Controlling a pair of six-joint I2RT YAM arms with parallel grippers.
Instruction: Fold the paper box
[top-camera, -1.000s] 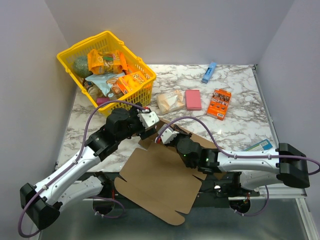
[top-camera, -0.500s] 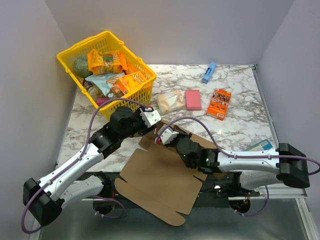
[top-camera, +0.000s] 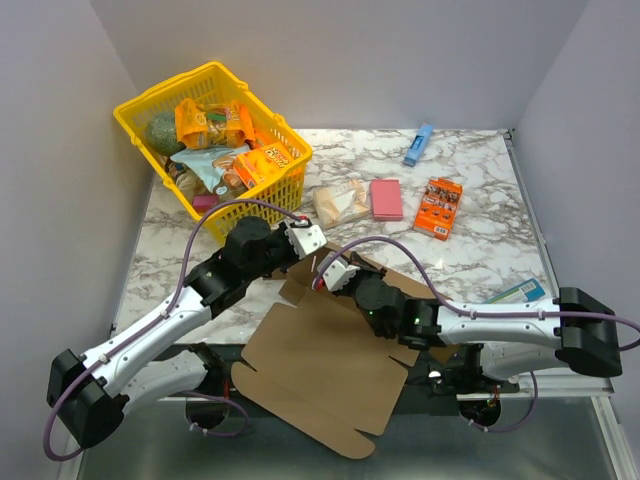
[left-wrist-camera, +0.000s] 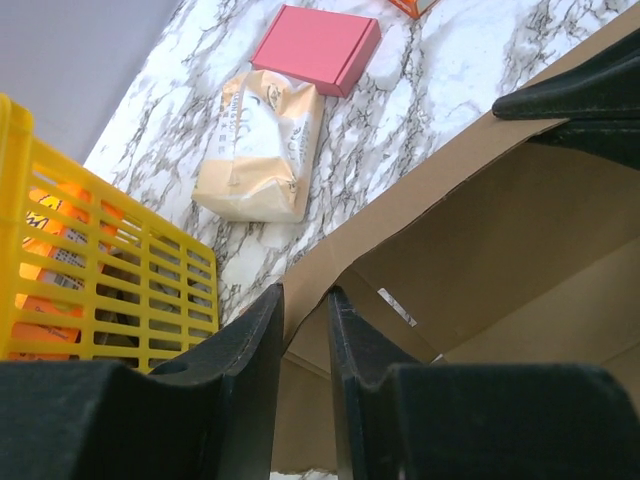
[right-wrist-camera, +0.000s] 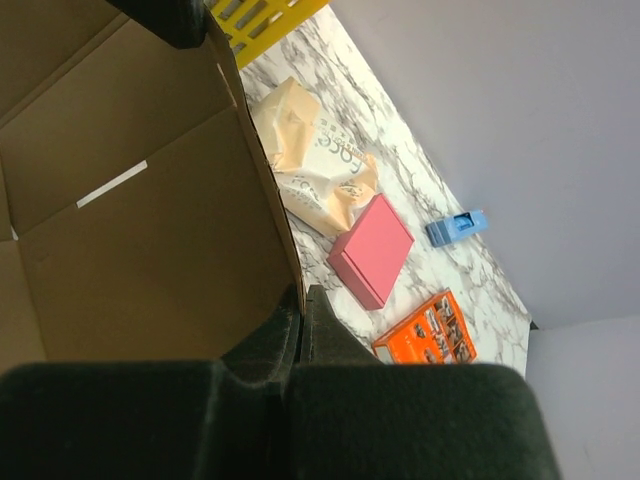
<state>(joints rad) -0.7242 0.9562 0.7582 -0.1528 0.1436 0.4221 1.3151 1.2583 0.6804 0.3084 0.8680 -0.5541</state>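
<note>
The paper box (top-camera: 320, 370) is a flat brown cardboard sheet hanging over the table's near edge, its far flaps raised. In the left wrist view its flap edge (left-wrist-camera: 480, 230) runs between my left gripper (left-wrist-camera: 305, 292) fingers, which stand close on either side with a narrow gap still showing. From above, the left gripper (top-camera: 297, 262) is at the sheet's far left corner. My right gripper (right-wrist-camera: 302, 290) is shut on the upright edge of a flap (right-wrist-camera: 130, 200); in the top view the right gripper (top-camera: 322, 262) sits just right of the left one.
A yellow basket (top-camera: 140, 105) full of snack packs stands at the back left. Behind the sheet lie a cream bag (top-camera: 340, 203), a pink box (top-camera: 386, 198), an orange snack box (top-camera: 438, 208) and a blue item (top-camera: 418, 144). A teal pack (top-camera: 520, 290) lies at the right edge.
My left gripper has moved right and down onto the flap corner, and its jaws have narrowed around it. The sheet has shifted slightly. The right gripper has stayed shut.
</note>
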